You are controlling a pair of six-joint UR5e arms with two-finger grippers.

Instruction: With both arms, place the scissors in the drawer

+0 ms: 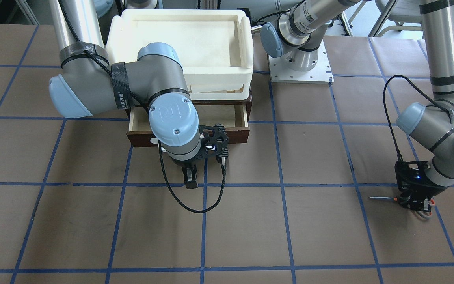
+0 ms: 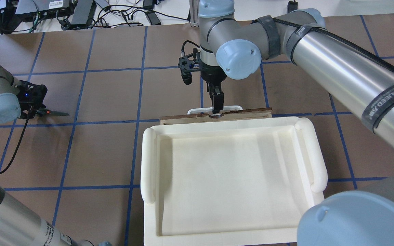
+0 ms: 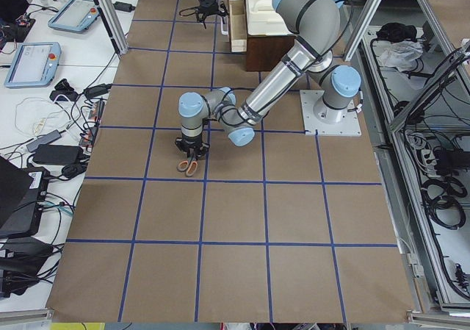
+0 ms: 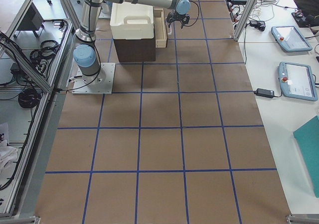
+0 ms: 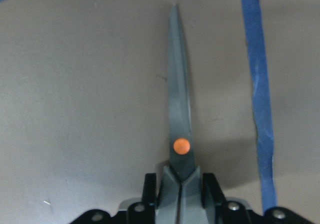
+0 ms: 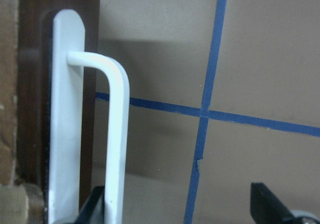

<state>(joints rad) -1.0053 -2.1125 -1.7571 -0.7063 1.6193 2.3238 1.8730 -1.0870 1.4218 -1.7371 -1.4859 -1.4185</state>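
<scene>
Plywood drawer (image 1: 235, 134) stands open — scissors (image 5: 179, 109) well apart, in left pincer (image 5: 180, 184).

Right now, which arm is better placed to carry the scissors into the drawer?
Left. The left gripper grips the scissors below their pivot; the right gripper is open at the handle of the drawer.

"UR" on joint cap (image 1: 170, 114) of right arm (image 1: 89, 85), "WANUEED" on its black strap (image 2: 386, 104)
</scene>
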